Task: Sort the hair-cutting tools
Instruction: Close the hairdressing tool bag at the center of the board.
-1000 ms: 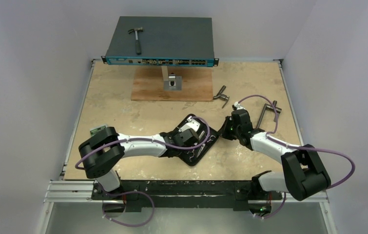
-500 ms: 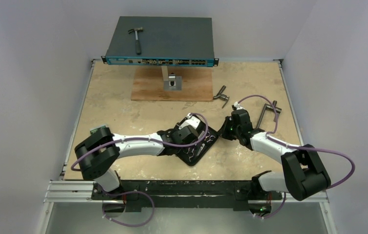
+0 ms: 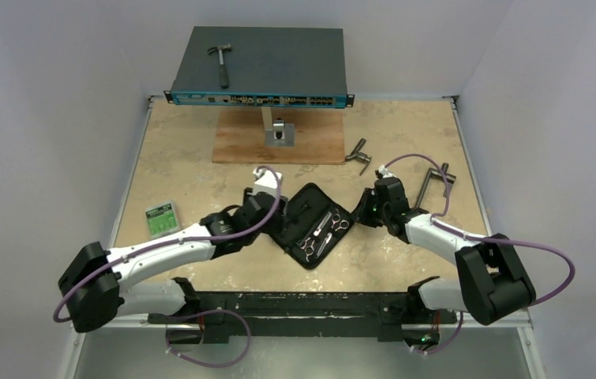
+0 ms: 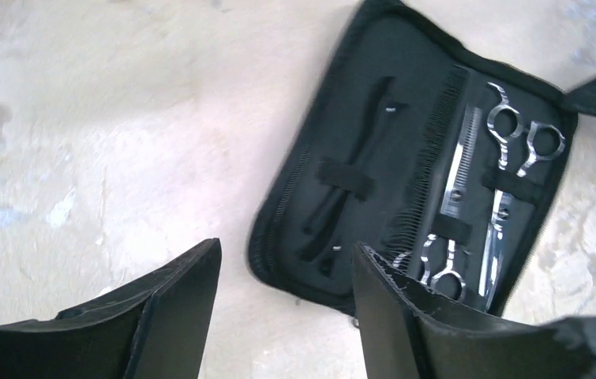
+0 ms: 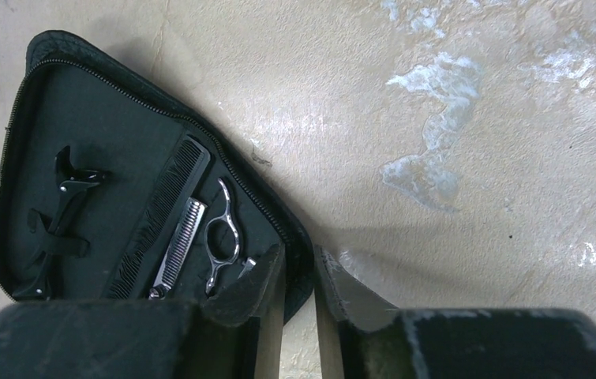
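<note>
Two silver scissors lie in the right half of an open black zip case, with a narrow black comb along the fold beside them. A thin black clip sits under an elastic band in the left half. The case lies flat in the centre of the overhead view. One scissor blade is toothed. The left gripper hovers just left of the case, fingers wide apart and empty. The right gripper is at the case's right corner, fingers a little apart.

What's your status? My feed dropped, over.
Left gripper open, empty, near case. Right gripper slightly open at case edge. Scissors, comb, clip inside open case. Nothing blocking.
</note>
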